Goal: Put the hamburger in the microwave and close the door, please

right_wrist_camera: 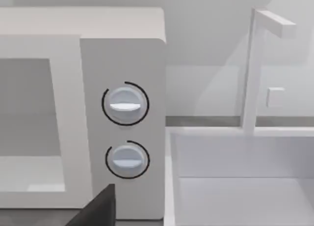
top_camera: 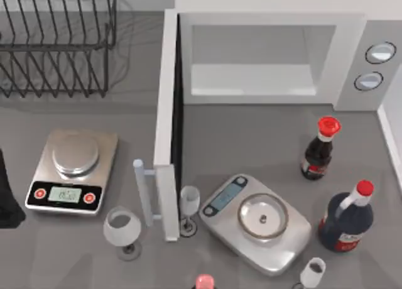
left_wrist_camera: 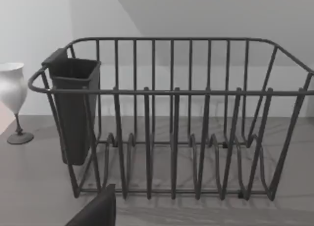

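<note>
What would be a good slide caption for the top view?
Open white boxy microwave with its white door swung wide, among two silver kitchen scales, wine glasses and dark red-capped bottles.

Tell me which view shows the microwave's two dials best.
The right wrist view: both dials face the camera, large and stacked on the grey side panel of the microwave. The top view shows them small and slanted at the microwave's right end. The left wrist view faces a dish rack instead.
</note>
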Robot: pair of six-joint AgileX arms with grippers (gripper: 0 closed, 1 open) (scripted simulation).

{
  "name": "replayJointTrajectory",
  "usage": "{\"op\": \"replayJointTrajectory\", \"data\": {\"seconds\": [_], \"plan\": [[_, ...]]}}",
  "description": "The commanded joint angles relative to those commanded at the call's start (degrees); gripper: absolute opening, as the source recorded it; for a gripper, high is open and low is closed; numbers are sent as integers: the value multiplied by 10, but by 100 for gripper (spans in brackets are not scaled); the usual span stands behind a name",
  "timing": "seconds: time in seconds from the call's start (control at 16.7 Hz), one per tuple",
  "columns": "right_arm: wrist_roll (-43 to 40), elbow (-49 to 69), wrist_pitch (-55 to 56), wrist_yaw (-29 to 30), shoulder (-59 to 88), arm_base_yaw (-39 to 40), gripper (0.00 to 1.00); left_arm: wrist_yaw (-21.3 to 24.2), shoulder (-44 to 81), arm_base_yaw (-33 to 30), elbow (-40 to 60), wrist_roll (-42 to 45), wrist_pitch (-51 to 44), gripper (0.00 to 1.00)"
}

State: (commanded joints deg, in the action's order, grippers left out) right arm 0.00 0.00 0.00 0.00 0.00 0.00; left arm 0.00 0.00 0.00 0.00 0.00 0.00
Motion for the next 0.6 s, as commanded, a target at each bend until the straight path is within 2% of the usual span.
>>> {"op": "replayJointTrajectory", "data": {"seconds": [0.3,0.6], "plan": [[-29,31,-34,0,38,-14,100,0,0,0,0,0,0,100],[-141,146,-172,0,222,-68,100,0,0,0,0,0,0,100]]}}
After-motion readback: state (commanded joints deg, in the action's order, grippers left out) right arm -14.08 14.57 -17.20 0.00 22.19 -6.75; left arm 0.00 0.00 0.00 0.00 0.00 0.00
